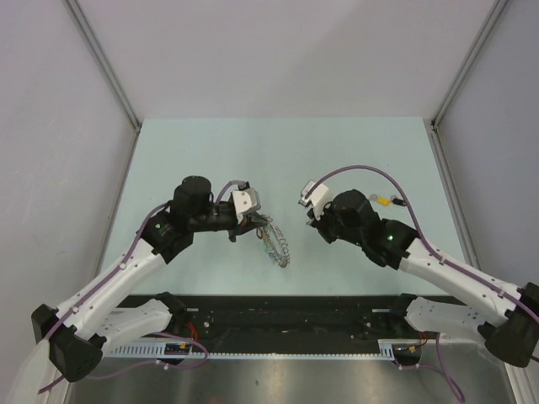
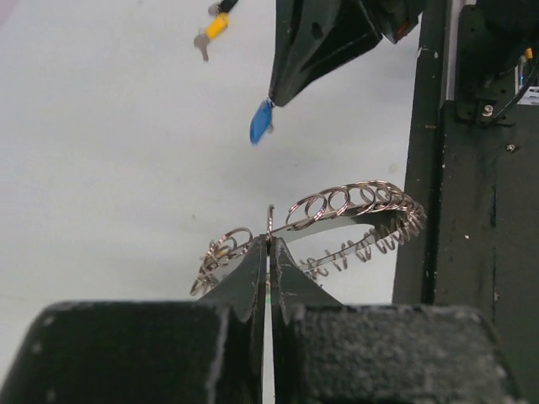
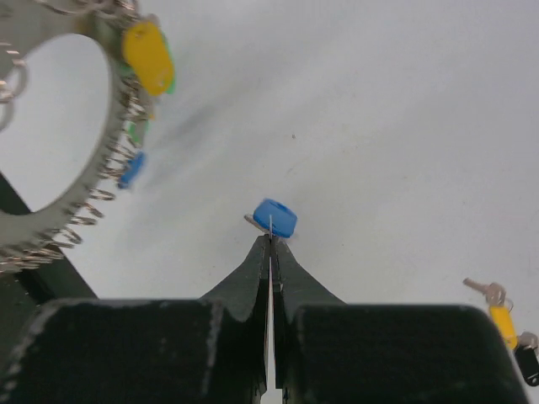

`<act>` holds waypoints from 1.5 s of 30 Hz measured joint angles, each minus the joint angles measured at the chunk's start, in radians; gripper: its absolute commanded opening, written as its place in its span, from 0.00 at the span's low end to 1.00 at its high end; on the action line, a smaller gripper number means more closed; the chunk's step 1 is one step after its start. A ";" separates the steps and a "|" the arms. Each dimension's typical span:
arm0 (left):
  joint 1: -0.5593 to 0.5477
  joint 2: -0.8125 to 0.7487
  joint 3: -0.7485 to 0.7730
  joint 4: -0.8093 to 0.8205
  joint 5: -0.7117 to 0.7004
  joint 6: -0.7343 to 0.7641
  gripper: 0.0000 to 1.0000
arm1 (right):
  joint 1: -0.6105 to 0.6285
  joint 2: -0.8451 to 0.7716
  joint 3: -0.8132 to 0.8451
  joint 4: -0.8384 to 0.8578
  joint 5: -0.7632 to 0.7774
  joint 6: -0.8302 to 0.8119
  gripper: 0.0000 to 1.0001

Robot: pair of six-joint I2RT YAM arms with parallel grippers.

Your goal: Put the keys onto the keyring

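My left gripper (image 2: 269, 242) is shut on a thin wire loop at the rim of the keyring (image 2: 341, 206), a grey coiled ring held up off the table (image 1: 276, 244). Keys with yellow (image 3: 147, 55), green and blue (image 3: 130, 168) heads hang on it. My right gripper (image 3: 271, 240) is shut on a blue-headed key (image 3: 275, 219), gripping its thin metal part. The head sticks out past the tips. In the left wrist view that blue key (image 2: 261, 122) hangs under the right fingers (image 2: 312, 50), above and beyond the keyring and apart from it.
A yellow-headed key (image 3: 501, 320) and a black-headed key (image 3: 527, 364) lie together on the pale table (image 1: 210, 151), to the right of the right gripper (image 1: 313, 220). A black rail (image 1: 286, 313) runs along the table's near edge. Metal frame posts stand at the far corners.
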 measured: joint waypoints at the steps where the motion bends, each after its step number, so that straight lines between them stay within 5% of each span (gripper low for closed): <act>1: 0.000 0.009 0.020 -0.005 0.013 0.023 0.00 | 0.007 -0.027 0.000 0.000 -0.005 -0.006 0.00; 15: -0.013 0.235 0.221 -0.150 0.145 0.283 0.00 | 0.039 -0.211 0.006 0.050 -0.177 -0.077 0.00; 28: -0.052 0.085 0.092 -0.122 0.130 0.303 0.00 | 0.055 -0.154 0.006 0.095 -0.274 -0.126 0.00; 45: -0.086 0.070 0.078 -0.096 0.103 0.311 0.00 | 0.116 -0.114 0.006 0.119 -0.323 -0.196 0.00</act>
